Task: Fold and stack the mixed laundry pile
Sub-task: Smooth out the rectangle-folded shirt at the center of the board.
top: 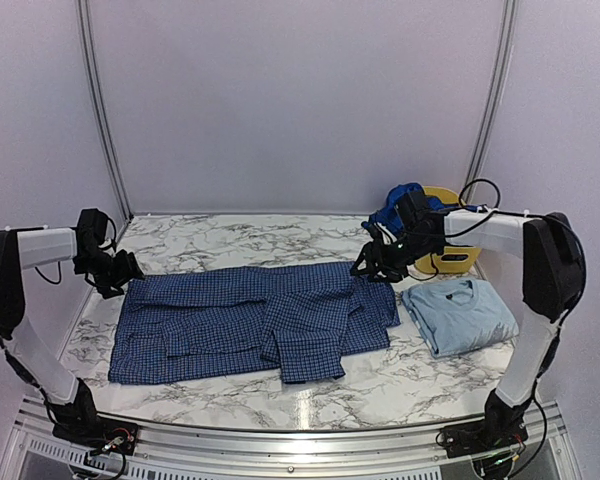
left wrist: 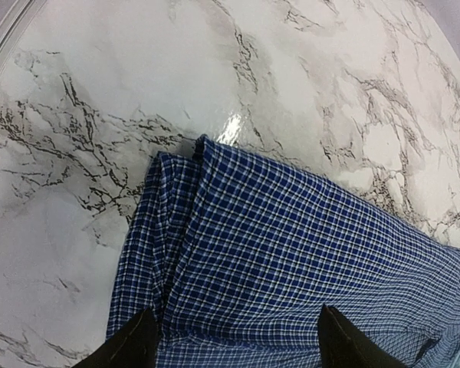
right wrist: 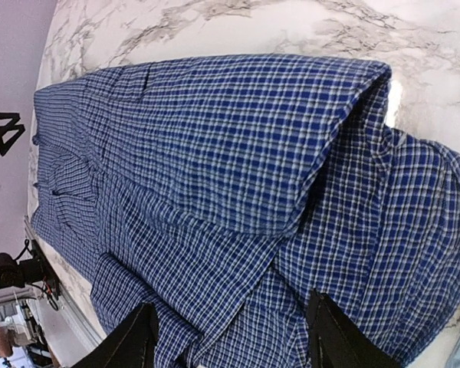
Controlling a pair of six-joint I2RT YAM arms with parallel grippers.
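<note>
The marble table [top: 230,235] carries the whole load. The check shirt [top: 250,320] is the largest piece. It lies flat across the middle, already doubled over along its far edge and bunched in soft folds at its right end. Just beside that right end sits the T-shirt [top: 460,315], folded into a neat rectangle. Farther back, the blue piece [top: 395,205] is heaped at the yellow basket [top: 455,258], partly hidden by the right arm.

The left gripper [top: 128,270] hangs over the shirt's far left corner. In its wrist view the fingers stand wide apart with nothing between them. The right gripper [top: 370,268] hangs over the far right corner, also spread and empty.

The shirt looks like thin woven cloth, light and limp, with no stiffness to keep a crease. On the glossy marble it will likely slide rather than stay put, and its stacked layers may shift against each other. The best hold is probably at the two far corners, pinching every layer, so both arms can lift the edge evenly and lay it over.
</note>
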